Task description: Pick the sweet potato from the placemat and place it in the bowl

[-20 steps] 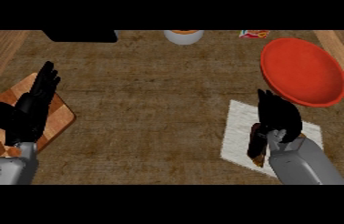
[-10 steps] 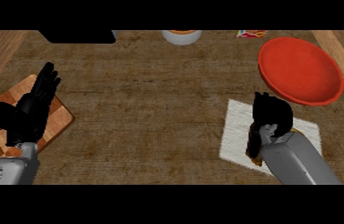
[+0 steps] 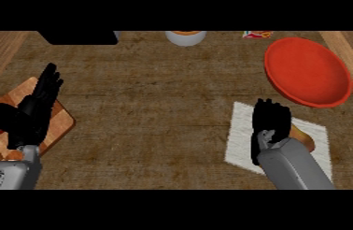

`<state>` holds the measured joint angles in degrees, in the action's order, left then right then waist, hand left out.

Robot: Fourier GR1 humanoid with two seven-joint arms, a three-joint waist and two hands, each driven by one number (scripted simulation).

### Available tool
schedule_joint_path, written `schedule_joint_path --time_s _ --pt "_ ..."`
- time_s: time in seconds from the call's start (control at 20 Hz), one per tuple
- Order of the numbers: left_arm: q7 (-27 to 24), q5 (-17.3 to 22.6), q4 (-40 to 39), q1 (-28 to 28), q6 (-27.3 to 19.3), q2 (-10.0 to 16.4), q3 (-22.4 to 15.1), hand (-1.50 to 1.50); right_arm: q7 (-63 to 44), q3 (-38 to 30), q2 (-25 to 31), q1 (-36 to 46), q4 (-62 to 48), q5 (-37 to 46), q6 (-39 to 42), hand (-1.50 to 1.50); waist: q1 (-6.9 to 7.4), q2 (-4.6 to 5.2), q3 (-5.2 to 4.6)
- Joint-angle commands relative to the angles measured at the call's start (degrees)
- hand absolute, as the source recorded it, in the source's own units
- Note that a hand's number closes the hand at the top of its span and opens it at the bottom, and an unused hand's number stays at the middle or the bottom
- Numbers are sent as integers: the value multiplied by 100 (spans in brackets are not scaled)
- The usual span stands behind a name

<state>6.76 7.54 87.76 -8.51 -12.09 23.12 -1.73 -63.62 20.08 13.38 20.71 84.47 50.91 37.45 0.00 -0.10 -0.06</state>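
An orange sweet potato (image 3: pixel 303 136) lies on the white placemat (image 3: pixel 240 140) at the lower right, and my right wrist hides much of it. My right hand (image 3: pixel 271 118) hovers over the mat just left of the potato's visible end, open, fingers pointing away from me, holding nothing. The red bowl (image 3: pixel 307 71) stands beyond the mat at the upper right, with nothing in it. My left hand (image 3: pixel 34 108) rests open, fingers up, at the far left.
A wooden cutting board (image 3: pixel 60 126) lies under my left hand. Along the far edge stand a black box (image 3: pixel 77 37), a white cup (image 3: pixel 185 37) and a colourful packet (image 3: pixel 257 34). Bare brown counter fills the middle.
My right hand has slid slightly left over the placemat. The sweet potato now shows to the right of the wrist instead of the left. My left hand has not moved.
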Motion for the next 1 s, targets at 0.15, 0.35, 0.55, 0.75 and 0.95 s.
schedule_joint_path --time_s 0.15,0.35,0.55,0.75,0.95 --pt "-150 -55 -29 114 87 -115 50 0 -946 -9 -546 -434 -126 517 177 -150 -3 -1 3" --pt "292 -21 305 49 96 -59 103 0 -814 -270 -693 -380 -335 840 39 -150 28 3 6" --pt "78 -69 -461 -504 229 -2 354 0 -339 -379 -570 -531 -431 1133 -38 -150 -35 22 5" --pt "13 -254 77 96 153 -222 152 0 -245 -596 -674 -521 -501 1353 24 -150 13 8 6" --pt "-202 -217 -501 -297 278 -208 392 0 -204 -822 -1075 -725 -549 1347 11 150 -29 19 4"
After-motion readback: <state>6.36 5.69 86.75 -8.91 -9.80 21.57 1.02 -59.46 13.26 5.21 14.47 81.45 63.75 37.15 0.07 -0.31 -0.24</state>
